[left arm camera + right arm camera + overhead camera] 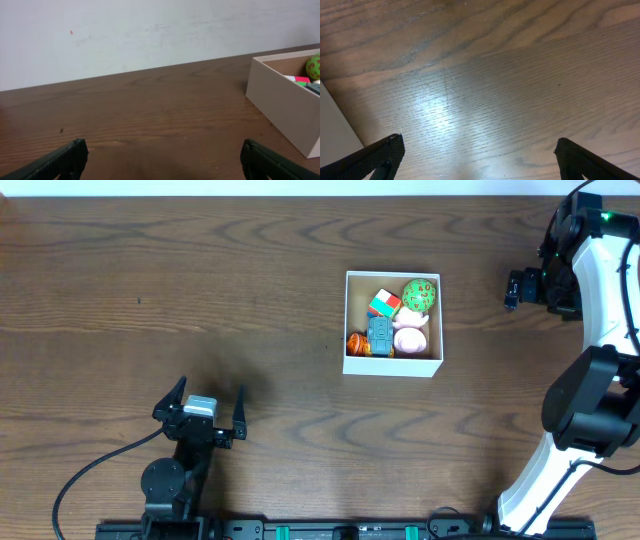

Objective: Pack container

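White-walled, brown-lined square container (392,366), right of the counter's (200,280) middle, holds several small toys (381,335) with none visible outside, so packing looks finished; left claw (211,387) and right claw (515,288) hang released, empty.

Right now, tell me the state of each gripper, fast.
Left gripper: open, jaws spread wide, holding nothing.
Right gripper: open, jaws spread wide, holding nothing.
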### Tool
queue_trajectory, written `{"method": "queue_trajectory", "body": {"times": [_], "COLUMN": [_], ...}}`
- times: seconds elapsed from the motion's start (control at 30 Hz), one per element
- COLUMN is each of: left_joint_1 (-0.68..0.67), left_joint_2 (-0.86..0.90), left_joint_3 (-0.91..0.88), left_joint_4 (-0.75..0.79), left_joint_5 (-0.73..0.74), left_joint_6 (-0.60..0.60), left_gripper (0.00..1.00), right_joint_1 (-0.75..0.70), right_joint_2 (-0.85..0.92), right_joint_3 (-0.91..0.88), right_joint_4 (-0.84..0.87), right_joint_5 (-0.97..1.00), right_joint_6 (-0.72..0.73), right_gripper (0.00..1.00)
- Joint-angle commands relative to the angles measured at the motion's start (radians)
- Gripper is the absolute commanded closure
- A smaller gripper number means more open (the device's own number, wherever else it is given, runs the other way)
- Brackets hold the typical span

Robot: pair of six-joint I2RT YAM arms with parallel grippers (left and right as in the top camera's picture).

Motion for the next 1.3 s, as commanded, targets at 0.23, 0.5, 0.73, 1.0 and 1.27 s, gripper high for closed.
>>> {"method": "queue_trajectory", "body": {"times": [0.23,0.5,0.73,1.0,1.27], "left_joint_1": [0.003,0.003,0.003,0.003,0.003], "left_joint_2": [-0.007,-0.007,-0.007,-0.007,-0.007], "left_joint_3": [-0.016,-0.016,-0.016,-0.016,-0.016], "left_joint_4": [-0.037,-0.037,-0.037,-0.037,-0.037], "left_joint_5": [0.006,0.006,0.006,0.006,0.006], "left_joint_6": [0.010,0.009,0.010,0.009,0.009], "left_gripper": [0.02,0.02,0.02,0.02,0.02], "right_joint_1": [-0.002,0.013,0.092,0.316,0.374], "right_joint_2": [-0.004,-0.149,-0.364,-0.598,-0.768], "right_joint_3": [-0.002,-0.002,-0.002,-0.002,-0.002], "right_joint_4": [0.000,0.000,-0.001,-0.001,-0.002], "right_joint_5": [-0.001,-0.001,0.000,-0.001,-0.001], "right_joint_6": [-0.008,-0.008,-0.008,-0.008,-0.008], "right_gripper": [0.01,0.01,0.01,0.01,0.01]}}
